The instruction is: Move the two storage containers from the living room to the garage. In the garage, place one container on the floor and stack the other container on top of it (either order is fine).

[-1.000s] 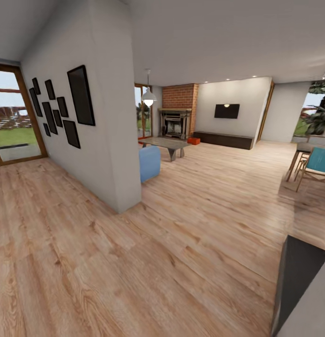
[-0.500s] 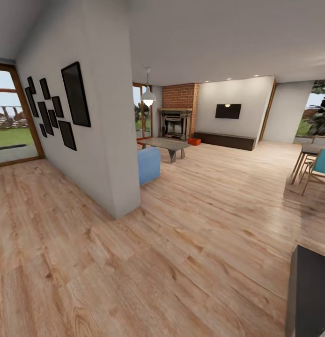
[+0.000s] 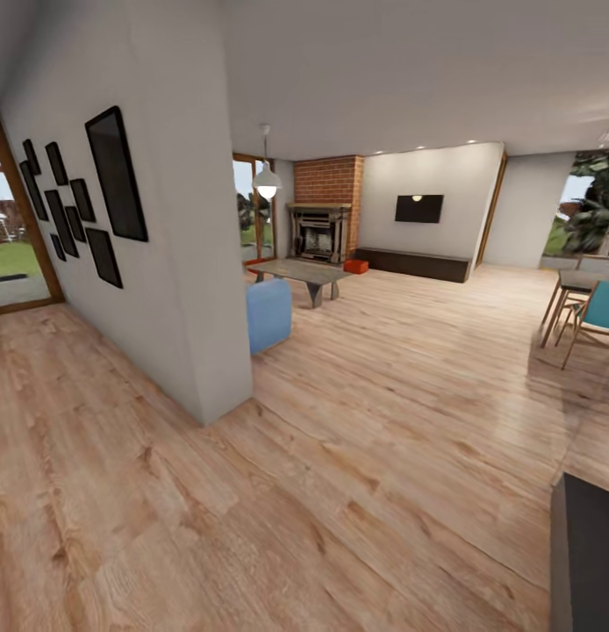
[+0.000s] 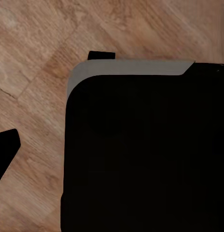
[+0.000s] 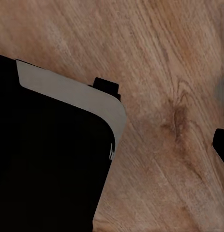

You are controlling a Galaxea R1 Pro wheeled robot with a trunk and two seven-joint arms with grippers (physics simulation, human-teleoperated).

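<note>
Light wood planks [image 3: 357,456] run across the whole near part of the room. Down at the wrists, each camera looks onto those planks past a big black body with a pale grey rim [image 4: 131,67], and I cannot tell whether either pincer stands apart or together. At the near right corner of the head view sits a dark slab [image 3: 590,562]. A white partition wall [image 3: 164,263] juts out on the left, hung with a cluster of black frames [image 3: 85,197], and a wood-framed glass door [image 3: 15,237] shows behind it. Just past the wall's end is a blue sofa corner [image 3: 269,314], with a low grey table [image 3: 300,274] beyond it under a hanging white lamp [image 3: 267,183]. On the right stand a teal chair [image 3: 598,312] and a table with thin wooden legs. Far back, one orange-red storage container [image 3: 355,266] rests on the living room floor, beside the brick fireplace [image 3: 322,224] and at the end of a long dark bench [image 3: 419,263]. A black screen [image 3: 419,208] hangs on the wall above that bench.
</note>
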